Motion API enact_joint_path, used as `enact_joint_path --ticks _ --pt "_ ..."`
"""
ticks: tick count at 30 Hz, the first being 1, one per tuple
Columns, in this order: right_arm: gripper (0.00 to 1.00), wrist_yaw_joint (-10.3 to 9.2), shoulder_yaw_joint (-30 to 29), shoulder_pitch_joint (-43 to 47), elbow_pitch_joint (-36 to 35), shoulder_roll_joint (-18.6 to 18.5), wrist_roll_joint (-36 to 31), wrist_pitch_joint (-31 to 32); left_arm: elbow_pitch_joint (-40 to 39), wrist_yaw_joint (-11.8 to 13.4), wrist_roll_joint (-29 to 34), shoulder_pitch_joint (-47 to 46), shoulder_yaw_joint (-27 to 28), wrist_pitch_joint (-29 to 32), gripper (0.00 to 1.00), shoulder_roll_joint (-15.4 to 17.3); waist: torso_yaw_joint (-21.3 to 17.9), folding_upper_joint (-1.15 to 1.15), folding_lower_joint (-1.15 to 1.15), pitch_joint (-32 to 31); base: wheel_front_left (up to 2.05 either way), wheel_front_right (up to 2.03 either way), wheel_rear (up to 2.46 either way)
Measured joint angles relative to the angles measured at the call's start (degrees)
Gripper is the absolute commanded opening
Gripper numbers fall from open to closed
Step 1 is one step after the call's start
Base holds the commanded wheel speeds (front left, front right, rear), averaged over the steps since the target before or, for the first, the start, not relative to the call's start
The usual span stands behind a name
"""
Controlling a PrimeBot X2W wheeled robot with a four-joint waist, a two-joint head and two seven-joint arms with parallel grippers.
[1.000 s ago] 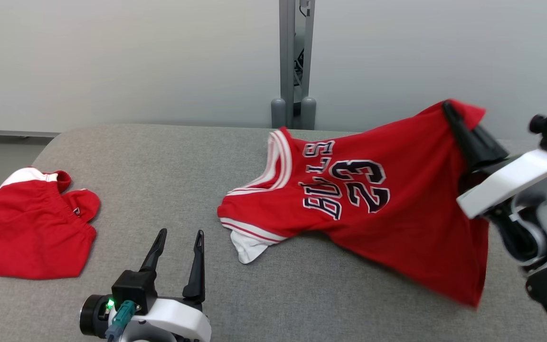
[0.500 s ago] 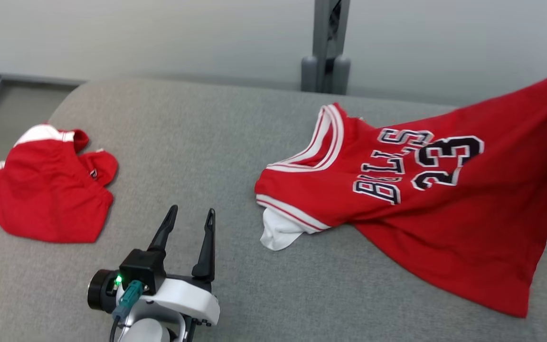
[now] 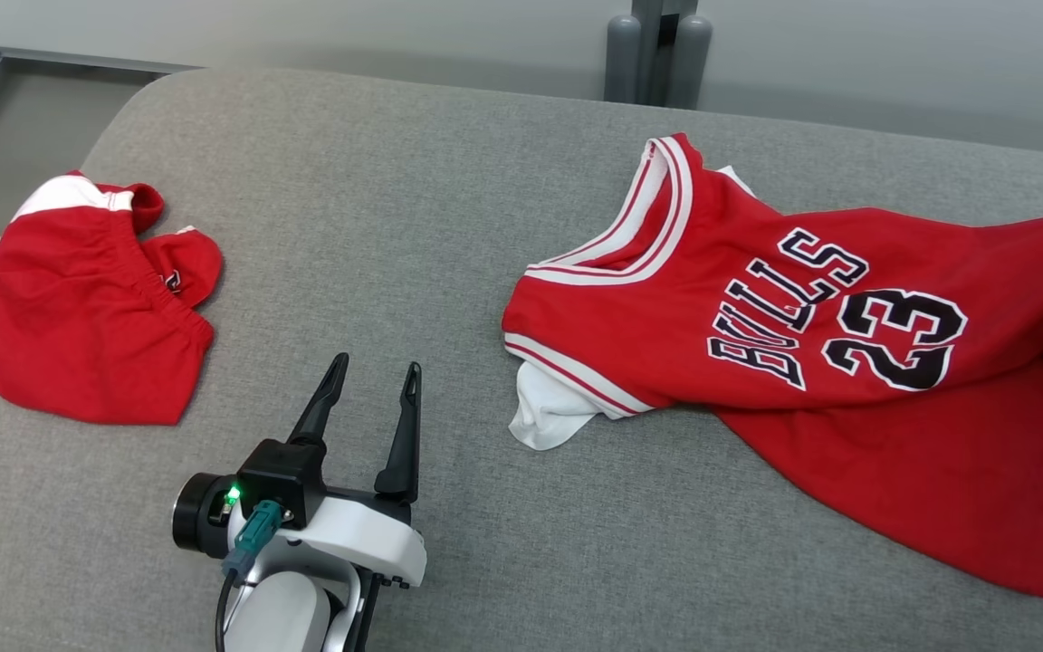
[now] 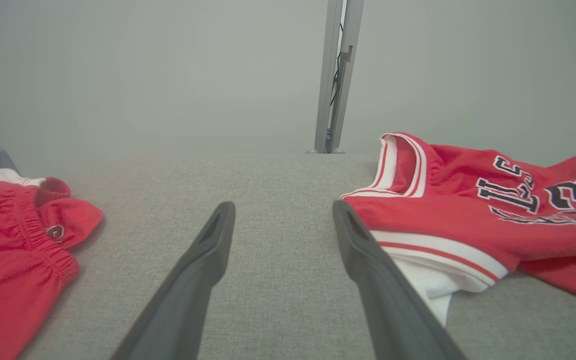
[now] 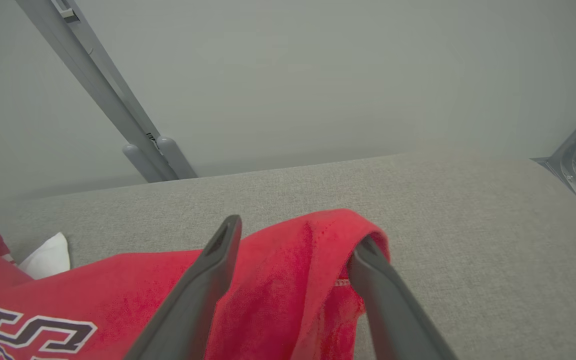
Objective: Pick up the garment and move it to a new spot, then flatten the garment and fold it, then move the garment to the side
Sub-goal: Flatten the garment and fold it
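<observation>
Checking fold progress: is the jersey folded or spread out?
Spread, not folded: the jersey lies rumpled on the table, lettering showing, one corner humped at the right gripper.

1. The right gripper (image 5: 296,234) has let go. A second ago its fingers were pinched shut on the hem of the jersey (image 3: 757,344), holding that corner up off the grey table (image 3: 395,226). Now they stand wide apart, with a hump of red cloth loose between them.
2. The raised corner has come down. The cloth that hung slanting from the grip now lies low, spread along the table toward its right edge.
3. The chest has smoothed out. The lettering (image 3: 789,308), creased by a fold before, now lies flat and reads whole.
4. The head camera has tipped down and turned, so its whole picture has shifted.
</observation>
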Motion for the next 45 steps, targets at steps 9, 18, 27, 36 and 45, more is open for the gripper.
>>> enact_joint_path --ticks 9,18,27,36,45 --pt "1.00 0.00 -3.3 -2.6 5.8 -3.7 -5.5 2.0 0.6 0.0 0.0 -0.4 0.0 0.0 1.00 0.0 -1.6 0.00 0.00 -1.4 0.00 0.00 0.00" --pt "1.00 0.00 -4.3 -2.6 5.3 -0.1 -9.0 -5.4 0.6 0.1 -0.2 0.8 0.8 0.0 1.00 0.0 -4.7 0.00 0.00 -4.8 0.00 0.00 0.00" --pt "1.00 0.00 -1.4 8.9 -7.4 6.2 -2.0 -14.2 0.2 0.3 -0.5 3.1 2.1 0.0 1.00 0.0 -9.7 0.00 0.00 -8.2 0.00 0.00 0.00" --pt "1.00 0.00 -3.6 30.0 -27.9 9.7 -0.5 -15.1 -0.3 0.3 -0.1 4.3 3.0 0.0 1.00 0.0 -13.3 0.00 0.00 -9.2 0.00 0.00 0.00" --pt "1.00 0.00 -5.3 36.9 -32.7 14.0 -3.5 -15.1 1.8 -0.1 0.7 4.6 3.7 0.0 1.00 0.0 -14.1 0.00 0.00 -8.9 0.00 0.00 0.00"
